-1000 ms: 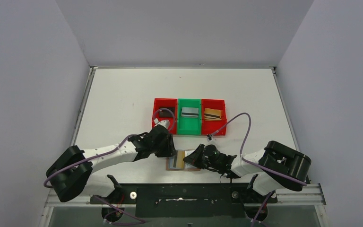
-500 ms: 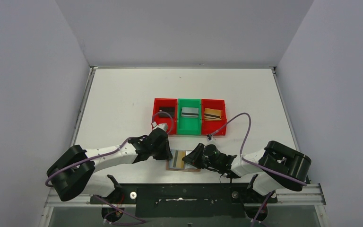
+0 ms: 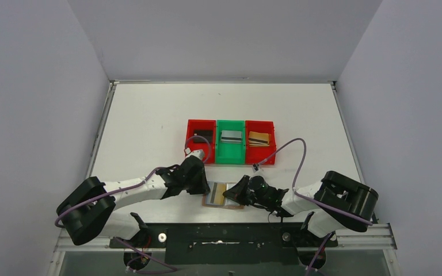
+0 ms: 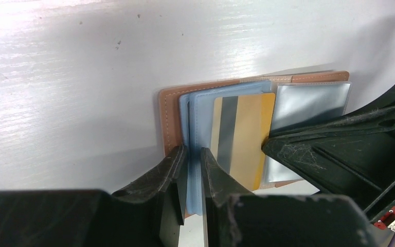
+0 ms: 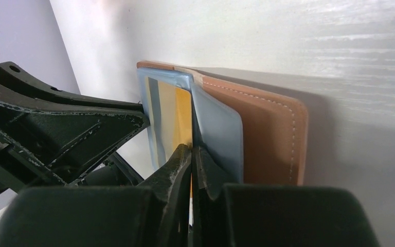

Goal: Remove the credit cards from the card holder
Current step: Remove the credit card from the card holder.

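Card holder is clamped by the left gripper so the gold card, pinched by the right gripper, can be withdrawn.

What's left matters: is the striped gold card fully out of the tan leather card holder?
No, the striped gold card lies on the blue sleeves inside the open card holder.
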